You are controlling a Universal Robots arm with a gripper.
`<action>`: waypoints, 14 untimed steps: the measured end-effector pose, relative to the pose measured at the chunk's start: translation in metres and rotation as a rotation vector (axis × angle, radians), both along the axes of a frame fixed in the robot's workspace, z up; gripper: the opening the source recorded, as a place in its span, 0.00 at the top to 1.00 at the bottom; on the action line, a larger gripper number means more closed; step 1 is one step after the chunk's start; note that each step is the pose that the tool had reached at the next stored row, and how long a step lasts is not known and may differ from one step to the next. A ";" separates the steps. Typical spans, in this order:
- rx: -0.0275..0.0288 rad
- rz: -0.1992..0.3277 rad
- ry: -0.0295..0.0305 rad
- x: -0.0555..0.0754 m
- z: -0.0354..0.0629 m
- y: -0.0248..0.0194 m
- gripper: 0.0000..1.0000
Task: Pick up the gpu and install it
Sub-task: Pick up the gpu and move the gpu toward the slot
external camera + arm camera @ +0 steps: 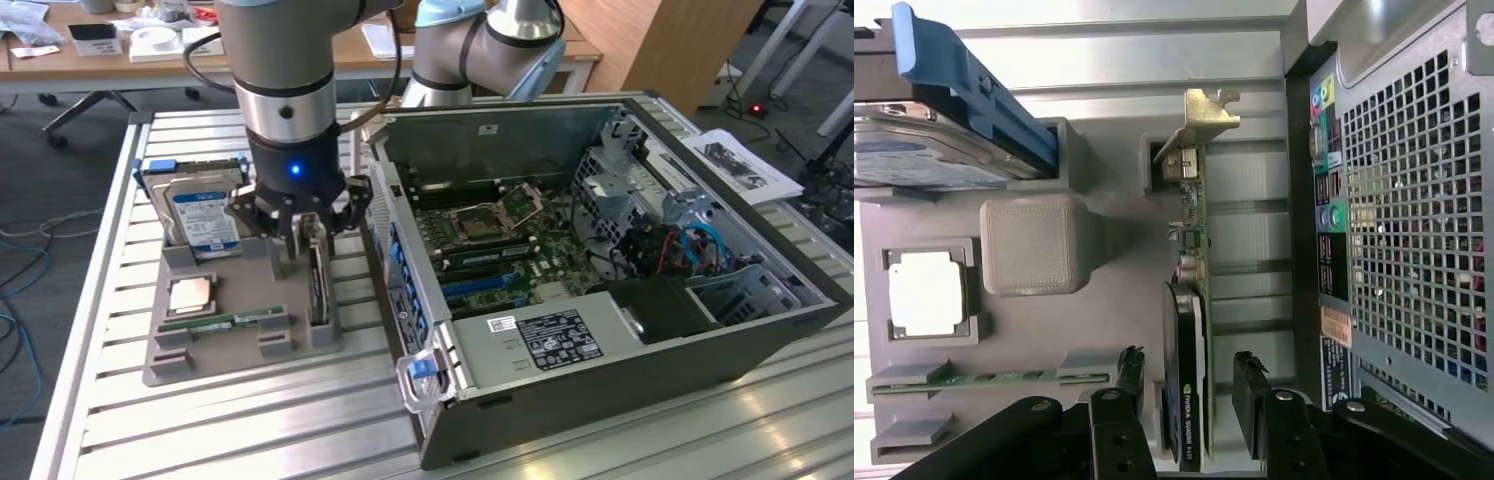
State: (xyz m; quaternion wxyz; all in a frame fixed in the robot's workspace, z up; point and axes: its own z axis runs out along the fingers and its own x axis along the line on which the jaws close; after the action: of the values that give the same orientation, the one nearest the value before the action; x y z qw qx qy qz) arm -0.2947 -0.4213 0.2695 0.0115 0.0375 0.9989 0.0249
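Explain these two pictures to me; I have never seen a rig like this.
This is a robot arm with a two-fingered tool. One picture comes from a camera standing off the arm, the other from a camera on its wrist. On the slatted metal table stand an opened computer case and a grey tray holding a hard drive, a processor chip, a RAM stick and the gpu, on edge. The tool is open, its fingers either side of the gpu; it holds nothing.

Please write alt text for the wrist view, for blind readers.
The open end effector straddles the gpu, which stands on edge in a grey tray. A hard drive shares the tray; the computer case is beside it.
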 end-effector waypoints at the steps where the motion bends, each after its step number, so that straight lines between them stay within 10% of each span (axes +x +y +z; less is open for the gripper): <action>1: 0.0000 0.000 0.0000 0.000 -0.0011 0.0000 0.51; 14: -0.0001 0.000 0.0001 0.000 -0.0144 0.0000 0.51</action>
State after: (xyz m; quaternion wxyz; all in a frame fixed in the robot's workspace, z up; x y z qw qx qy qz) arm -0.2947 -0.4214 0.2550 0.0114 0.0375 0.9989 0.0248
